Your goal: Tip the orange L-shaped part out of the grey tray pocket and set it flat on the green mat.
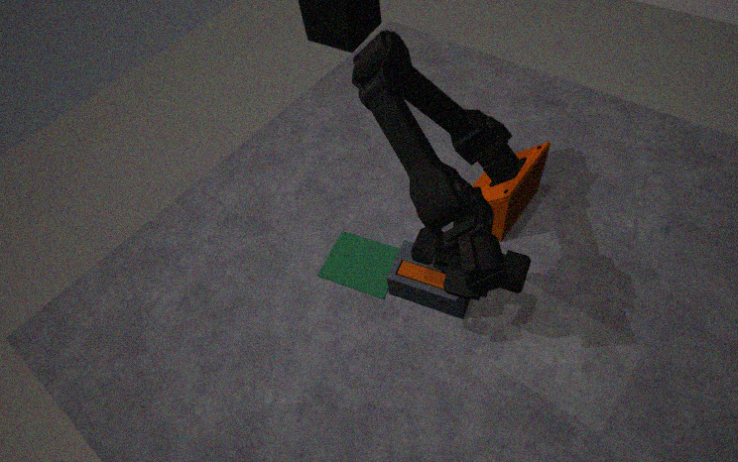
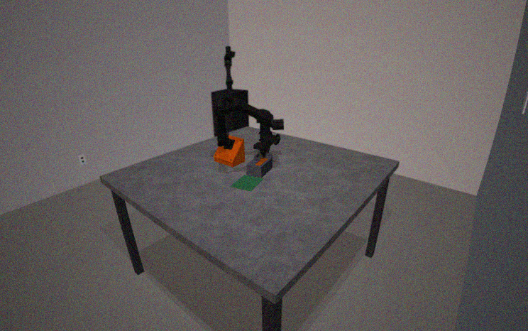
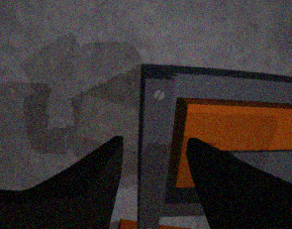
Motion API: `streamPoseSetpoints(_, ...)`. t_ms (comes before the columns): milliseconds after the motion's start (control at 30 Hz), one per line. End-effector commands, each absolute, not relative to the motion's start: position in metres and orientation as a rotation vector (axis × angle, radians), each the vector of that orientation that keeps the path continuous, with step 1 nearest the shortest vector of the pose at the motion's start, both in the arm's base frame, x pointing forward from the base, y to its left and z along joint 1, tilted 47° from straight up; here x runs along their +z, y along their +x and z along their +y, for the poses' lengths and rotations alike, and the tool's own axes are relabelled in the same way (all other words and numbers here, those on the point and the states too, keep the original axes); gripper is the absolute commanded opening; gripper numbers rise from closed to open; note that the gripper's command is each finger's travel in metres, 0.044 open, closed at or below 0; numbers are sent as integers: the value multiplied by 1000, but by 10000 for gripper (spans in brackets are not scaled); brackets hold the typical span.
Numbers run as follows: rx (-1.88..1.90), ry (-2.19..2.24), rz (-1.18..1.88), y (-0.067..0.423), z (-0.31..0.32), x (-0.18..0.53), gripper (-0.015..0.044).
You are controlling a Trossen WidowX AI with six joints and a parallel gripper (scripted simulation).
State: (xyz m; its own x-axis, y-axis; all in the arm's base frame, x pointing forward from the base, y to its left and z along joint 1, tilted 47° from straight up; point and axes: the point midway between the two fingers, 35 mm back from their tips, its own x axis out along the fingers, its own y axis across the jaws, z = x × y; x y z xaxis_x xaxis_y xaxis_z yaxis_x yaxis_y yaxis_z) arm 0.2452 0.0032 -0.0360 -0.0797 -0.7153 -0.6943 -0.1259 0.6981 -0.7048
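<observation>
The orange L-shaped part lies in the pocket of the grey tray. Its straight end looks level with the tray top; the top view loses the L-shaped end behind the arm. My gripper is partly open with nothing between its fingers. It points down over the tray's L-end side. In the wrist view the right fingertip overlaps the L-shaped end, and the left one shows outside the tray's edge. Whether a finger touches the part cannot be seen. The green mat lies beside the straight end.
The orange arm base stands on the table close to the tray. A black box stands behind the arm. The arm's shadow falls beyond the tray's L-end.
</observation>
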Motion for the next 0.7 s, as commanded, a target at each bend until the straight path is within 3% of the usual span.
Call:
streamPoseSetpoints(0,-564,-708,1606,244,-2,-39,180)
streamPoseSetpoints(667,-566,-710,1606,241,-22,-58,180)
